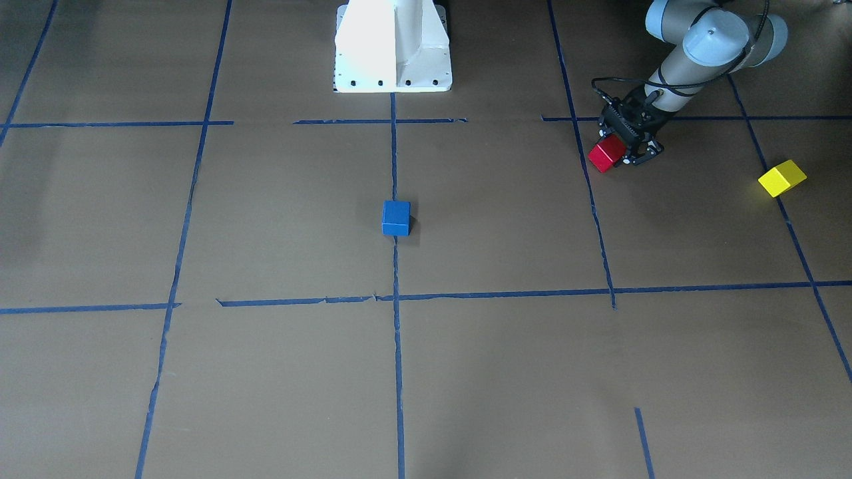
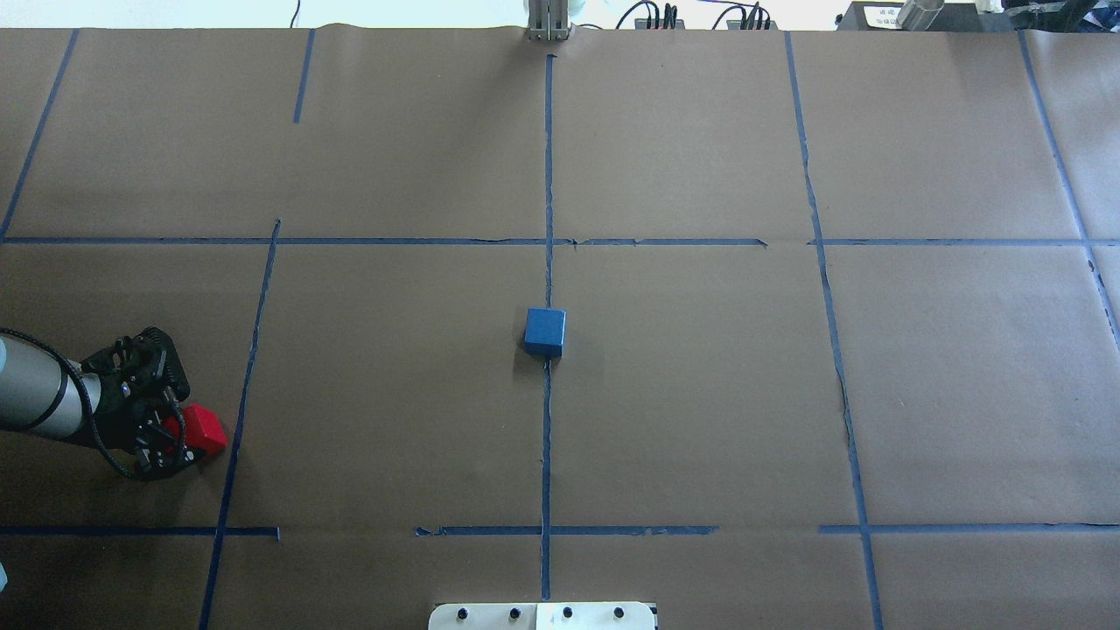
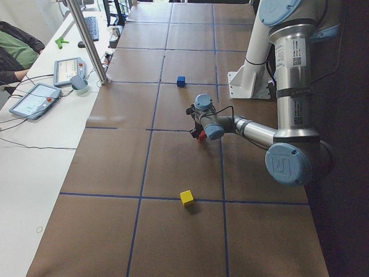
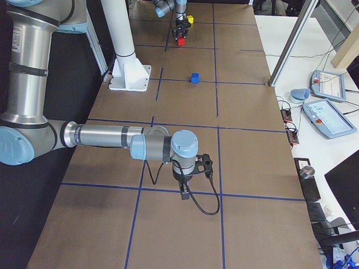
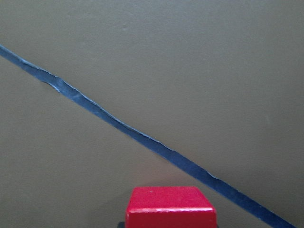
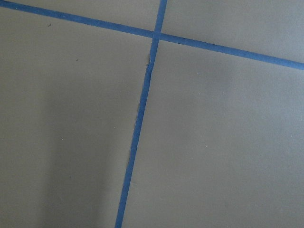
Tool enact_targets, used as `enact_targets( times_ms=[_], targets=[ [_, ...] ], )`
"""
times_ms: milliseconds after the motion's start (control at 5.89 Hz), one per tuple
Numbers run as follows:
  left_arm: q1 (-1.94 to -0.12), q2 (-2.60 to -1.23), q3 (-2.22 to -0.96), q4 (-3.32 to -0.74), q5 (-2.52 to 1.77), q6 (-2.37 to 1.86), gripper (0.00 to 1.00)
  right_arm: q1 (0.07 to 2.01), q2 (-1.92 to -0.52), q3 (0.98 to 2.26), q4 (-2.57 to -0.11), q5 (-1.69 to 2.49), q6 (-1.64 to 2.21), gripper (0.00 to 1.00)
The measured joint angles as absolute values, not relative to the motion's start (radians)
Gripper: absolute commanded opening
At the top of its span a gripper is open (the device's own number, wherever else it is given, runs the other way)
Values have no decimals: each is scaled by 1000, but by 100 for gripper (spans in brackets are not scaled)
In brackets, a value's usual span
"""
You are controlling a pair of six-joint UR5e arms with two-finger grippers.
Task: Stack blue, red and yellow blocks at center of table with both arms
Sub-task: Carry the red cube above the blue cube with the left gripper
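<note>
My left gripper (image 1: 624,154) clamps red block (image 1: 606,154), grip looks shallow; could slip before reaching blue block (image 1: 396,217). Right gripper (image 4: 184,193): empty; open or shut, cannot tell.

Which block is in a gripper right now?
The red block, clamped in the left gripper. The blue block sits free at the table's centre and the yellow block lies alone, nothing touching either.

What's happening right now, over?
Left pincer shut on red block. Right pincer: empty, open or shut unreadable. Blue block at centre, yellow block untouched. Nothing between red and blue.
</note>
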State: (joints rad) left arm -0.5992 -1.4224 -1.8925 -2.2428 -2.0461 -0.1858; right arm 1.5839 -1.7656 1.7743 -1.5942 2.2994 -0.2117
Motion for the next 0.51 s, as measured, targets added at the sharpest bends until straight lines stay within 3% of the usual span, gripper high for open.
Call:
enact_targets(
  times_ms=[339,509],
  targets=[
    [-600,-1484,-1959,-2121,-2047,-385,5,1583,-1766,1775,-1594,2299,-212,100],
    [-600,-1584,-1981,-1990,-2044,-529,6,1583,-1766,1774,-1594,2299,-212,100]
  ],
)
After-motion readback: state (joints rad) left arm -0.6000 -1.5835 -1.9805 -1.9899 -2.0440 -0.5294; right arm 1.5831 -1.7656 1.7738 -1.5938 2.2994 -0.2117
